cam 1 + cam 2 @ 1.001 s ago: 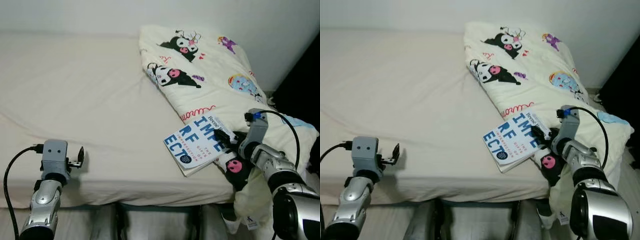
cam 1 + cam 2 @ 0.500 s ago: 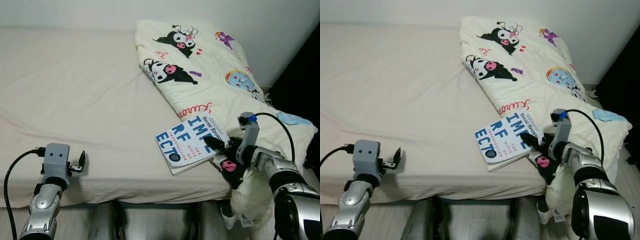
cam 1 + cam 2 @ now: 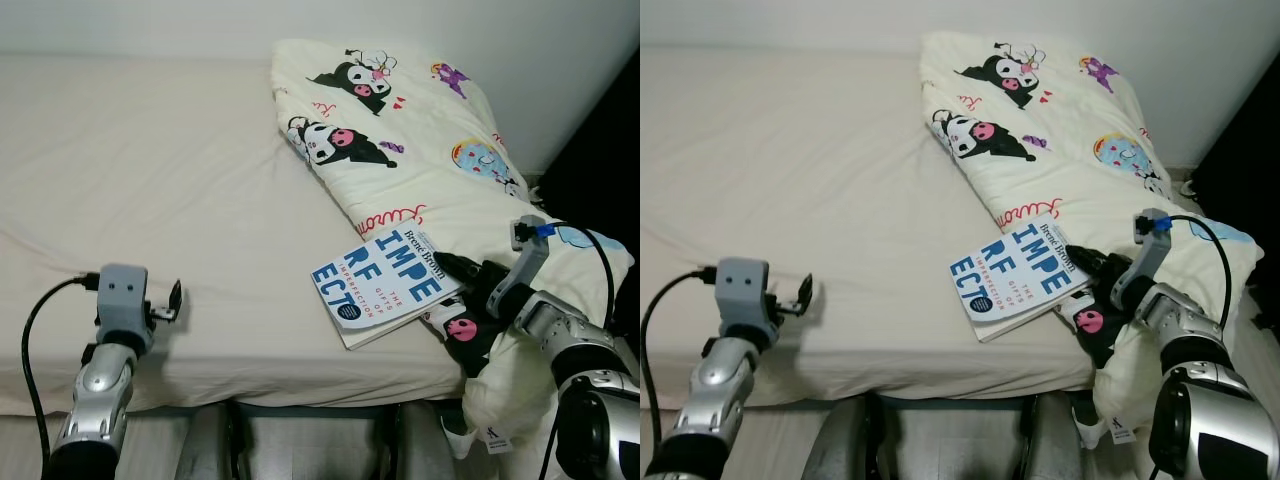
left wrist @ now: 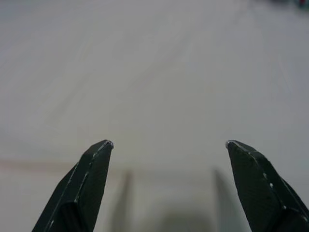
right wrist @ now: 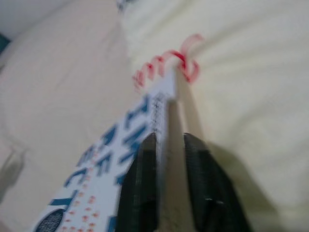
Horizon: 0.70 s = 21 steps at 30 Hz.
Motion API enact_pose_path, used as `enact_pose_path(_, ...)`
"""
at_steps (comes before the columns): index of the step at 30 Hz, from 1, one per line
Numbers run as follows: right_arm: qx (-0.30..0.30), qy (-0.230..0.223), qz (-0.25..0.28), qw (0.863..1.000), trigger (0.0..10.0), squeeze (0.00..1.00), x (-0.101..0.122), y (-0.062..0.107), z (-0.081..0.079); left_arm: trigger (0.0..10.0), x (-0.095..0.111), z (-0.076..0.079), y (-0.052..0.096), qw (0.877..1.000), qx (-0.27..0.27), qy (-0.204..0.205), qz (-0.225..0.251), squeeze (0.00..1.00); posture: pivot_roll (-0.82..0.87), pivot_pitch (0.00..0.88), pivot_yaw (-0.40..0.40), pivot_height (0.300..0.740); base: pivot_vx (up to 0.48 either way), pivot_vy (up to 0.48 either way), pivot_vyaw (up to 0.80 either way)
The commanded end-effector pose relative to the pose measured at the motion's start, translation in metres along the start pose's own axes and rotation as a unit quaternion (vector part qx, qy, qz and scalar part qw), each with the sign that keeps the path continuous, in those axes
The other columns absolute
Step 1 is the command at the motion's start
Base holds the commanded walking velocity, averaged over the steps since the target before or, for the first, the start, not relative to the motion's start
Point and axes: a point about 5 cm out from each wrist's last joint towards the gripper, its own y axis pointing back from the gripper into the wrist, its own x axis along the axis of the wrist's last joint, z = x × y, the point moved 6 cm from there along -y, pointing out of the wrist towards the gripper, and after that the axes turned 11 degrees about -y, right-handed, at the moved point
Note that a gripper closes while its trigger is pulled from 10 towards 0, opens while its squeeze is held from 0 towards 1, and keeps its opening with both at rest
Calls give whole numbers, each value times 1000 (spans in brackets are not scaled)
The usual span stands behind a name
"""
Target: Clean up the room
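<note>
A white book with blue lettering (image 3: 385, 285) lies tilted near the bed's front right corner, half on the sheet and half on the cartoon-print quilt (image 3: 420, 150). My right gripper (image 3: 450, 268) is slightly open at the book's right edge; in the right wrist view the fingers (image 5: 145, 159) stand a little apart by the edge of the book (image 5: 111, 164). My left gripper (image 3: 172, 300) hovers open over the cream sheet near the bed's front left edge, holding nothing; its fingertips (image 4: 99, 147) stand wide apart over bare sheet.
The cream bed (image 3: 150, 180) spreads wide to the left of the book. The quilt droops over the bed's right corner, with a tag (image 3: 495, 437) hanging low. A dark gap (image 3: 605, 140) runs beside the bed on the right. A white wall stands behind.
My right wrist has swung out to the right while the book stays nearly in place. The left gripper has edged slightly right and forward over the sheet.
</note>
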Motion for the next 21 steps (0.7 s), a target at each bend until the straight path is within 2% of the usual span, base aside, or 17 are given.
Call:
enact_pose_path(1,18,4,21,1000,0,0,9,7,-2,10000,14,1,-10,999,2,30,14,0,50,152,-37,530,0,0,0)
enact_pose_path(2,18,4,21,1000,0,0,9,7,-2,10000,14,1,-10,999,2,30,14,0,50,152,-37,530,0,0,0)
enact_pose_path(4,26,10,35,999,0,0,15,10,-3,10000,37,8,-22,996,-12,71,44,0,40,136,-35,530,0,0,0)
enact_pose_path(5,32,12,54,998,0,0,24,13,-5,10000,58,16,-32,990,-32,115,71,0,31,116,-31,530,0,0,0)
enact_pose_path(6,32,12,54,998,0,0,24,13,-5,10000,58,16,-32,990,-32,115,71,0,31,116,-31,530,0,0,0)
enact_pose_path(7,35,10,68,997,0,0,31,16,-6,10000,81,24,-37,982,-59,151,100,0,23,107,-28,530,0,0,0)
enact_pose_path(9,35,10,71,997,0,0,32,17,-7,10000,87,27,-38,979,-68,159,107,0,23,107,-28,530,0,0,0)
enact_pose_path(10,19,15,65,998,0,0,31,17,-3,10000,94,32,-38,974,-82,176,116,0,20,100,-25,530,0,0,0)
enact_pose_path(11,-15,17,60,998,2980,0,27,18,7,10000,98,38,-37,970,-99,186,122,0,19,100,-22,530,0,0,0)
enact_pose_path(14,-40,18,55,998,2980,0,25,19,13,10000,101,42,-36,967,-110,193,126,0,19,100,-22,530,0,0,0)
enact_pose_path(15,-60,9,58,996,10000,314,19,20,20,10000,99,50,-33,964,-127,200,123,0,21,100,-21,530,0,0,0)
enact_pose_path(16,-66,-2,59,996,10000,1000,13,19,23,10000,93,57,-29,963,-139,201,114,0,27,109,-21,530,0,0,0)
enact_pose_path(18,-63,-16,61,996,10000,1000,4,17,23,10000,82,63,-22,963,-149,202,100,0,31,117,-20,530,0,0,0)
enact_pose_path(19,-57,-25,62,996,10000,1000,0,15,20,10000,74,64,-17,964,-150,201,88,0,36,130,-24,530,0,0,0)
enact_pose_path(20,-57,-25,62,996,10000,1000,0,15,20,10000,74,64,-17,964,-150,201,88,0,36,130,-24,530,0,0,0)
enact_pose_path(21,-56,-34,60,996,10000,1000,-5,10,18,10000,62,63,-11,965,-151,201,74,0,43,145,-29,530,0,0,0)
